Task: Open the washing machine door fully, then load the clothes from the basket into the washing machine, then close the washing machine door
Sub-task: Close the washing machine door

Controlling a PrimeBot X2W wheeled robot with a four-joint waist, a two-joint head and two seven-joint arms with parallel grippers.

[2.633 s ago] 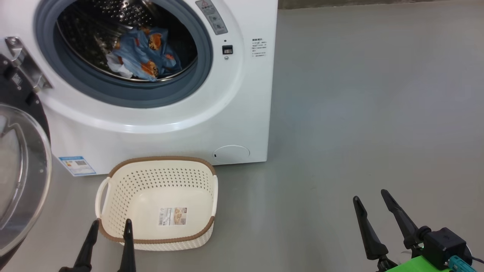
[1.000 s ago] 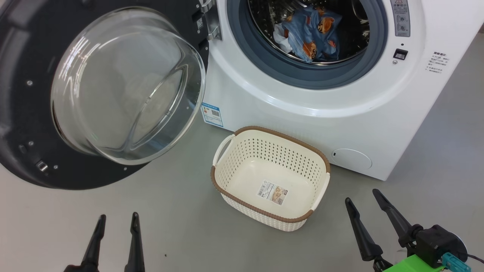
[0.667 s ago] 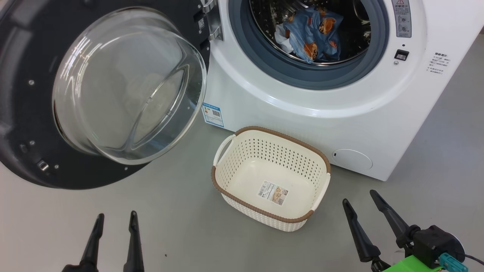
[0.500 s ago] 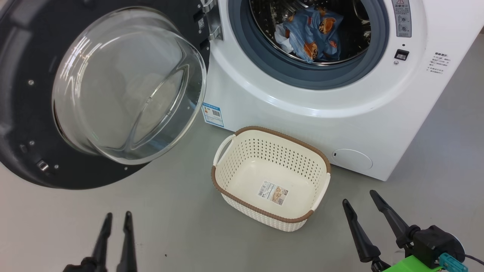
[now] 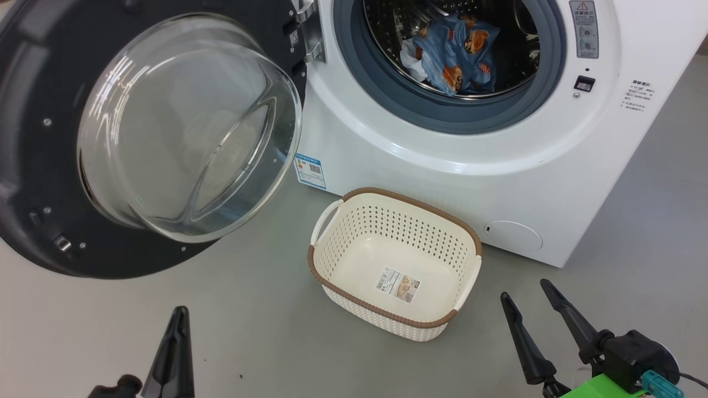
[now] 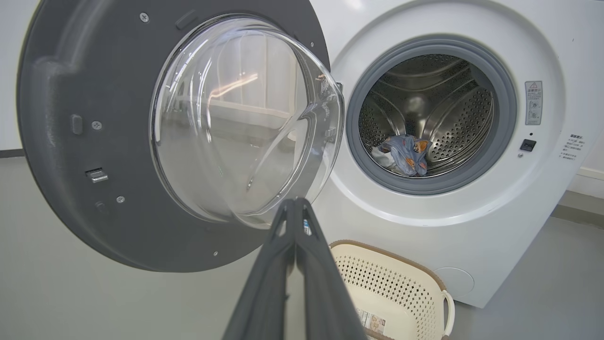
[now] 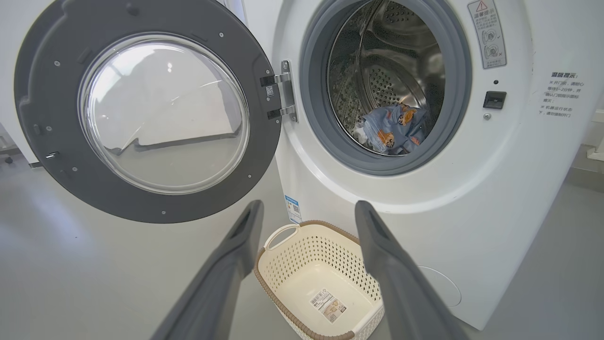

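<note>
The washing machine (image 5: 498,166) stands with its door (image 5: 50,166) swung wide open to the left, the glass bowl (image 5: 188,127) bulging toward me. Light blue clothes (image 5: 453,52) with orange faces lie inside the steel drum (image 6: 424,113), also seen as clothes (image 7: 391,127) in the right wrist view. The cream basket (image 5: 332,221) sits on the floor before the machine, holding nothing but its label. My left gripper (image 5: 178,314) is shut on nothing, low at the left, in front of the door. My right gripper (image 5: 522,292) stands open at the lower right, right of the basket.
Grey floor (image 5: 265,331) spreads around the basket and to the right of the machine. The open door (image 6: 71,94) fills the space on the left, hanging above the floor. A round lower hatch (image 5: 513,236) sits at the machine's front corner.
My left gripper's fingers have come together from open to shut. The door and basket hold their places; the head view has swung to the left, and the right gripper has moved with it.
</note>
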